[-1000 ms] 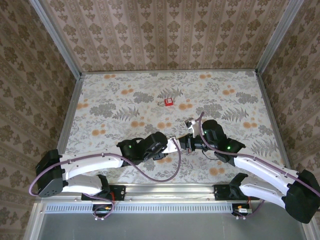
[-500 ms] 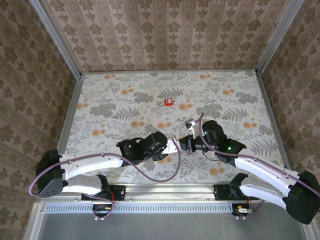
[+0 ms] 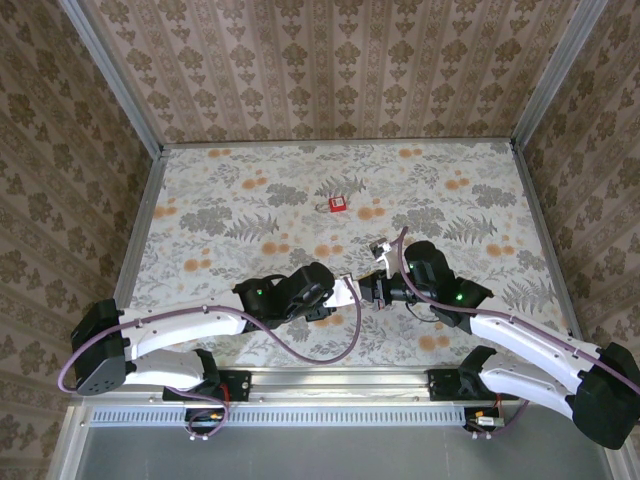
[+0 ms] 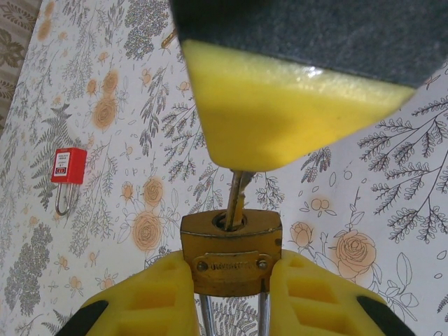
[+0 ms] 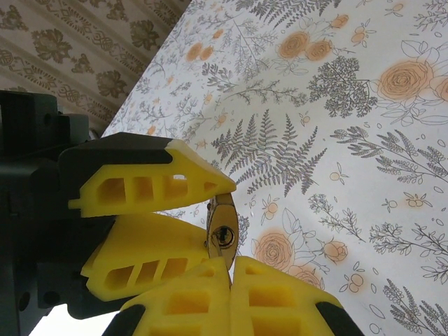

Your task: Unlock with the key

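A brass padlock (image 4: pixel 231 248) is clamped by its sides between the yellow pads of my left gripper (image 4: pixel 231 280), its steel shackle pointing back toward the wrist. A key (image 4: pixel 236 198) sits in the keyhole on the lock's bottom face. My right gripper (image 5: pixel 229 269) is shut on the key's head, which is hidden between its pads. In the right wrist view the padlock (image 5: pixel 222 231) shows edge-on between the left gripper's fingers (image 5: pixel 150 182). From above, both grippers meet near the table's front centre, left gripper (image 3: pixel 342 292) and right gripper (image 3: pixel 366 290) tip to tip.
A small red padlock (image 3: pixel 337 204) with a steel shackle lies on the floral tablecloth farther back, also seen as a red padlock (image 4: pixel 68 166) in the left wrist view. Patterned walls enclose the table (image 3: pixel 220 200) on three sides.
The right arm's wrist has shifted slightly; both grippers stay joined at the padlock and key. Nothing has been let go.
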Robot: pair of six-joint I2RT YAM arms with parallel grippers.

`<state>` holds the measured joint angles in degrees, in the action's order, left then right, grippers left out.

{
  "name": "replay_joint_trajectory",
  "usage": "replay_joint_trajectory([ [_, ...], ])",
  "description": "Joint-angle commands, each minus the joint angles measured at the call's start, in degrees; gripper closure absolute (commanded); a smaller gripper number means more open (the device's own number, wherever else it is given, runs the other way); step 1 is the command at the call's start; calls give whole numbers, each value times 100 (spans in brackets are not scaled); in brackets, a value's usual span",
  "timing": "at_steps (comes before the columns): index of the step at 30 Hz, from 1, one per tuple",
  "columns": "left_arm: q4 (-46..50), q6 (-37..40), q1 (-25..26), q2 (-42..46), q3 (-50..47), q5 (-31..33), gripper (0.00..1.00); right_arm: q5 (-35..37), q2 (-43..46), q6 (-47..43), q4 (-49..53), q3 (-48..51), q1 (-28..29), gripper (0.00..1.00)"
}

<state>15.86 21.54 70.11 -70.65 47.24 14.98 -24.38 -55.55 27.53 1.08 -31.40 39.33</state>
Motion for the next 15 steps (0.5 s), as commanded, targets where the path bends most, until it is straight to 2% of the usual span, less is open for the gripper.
replay_joint_trajectory([
  [1,-882,95,98,60,162,1,84,-328,-151,-79,307,-87,138,100],
  [15,-935,103,299,134,251,-182,84,-408,-404,-173,177,-211,101,100],
])
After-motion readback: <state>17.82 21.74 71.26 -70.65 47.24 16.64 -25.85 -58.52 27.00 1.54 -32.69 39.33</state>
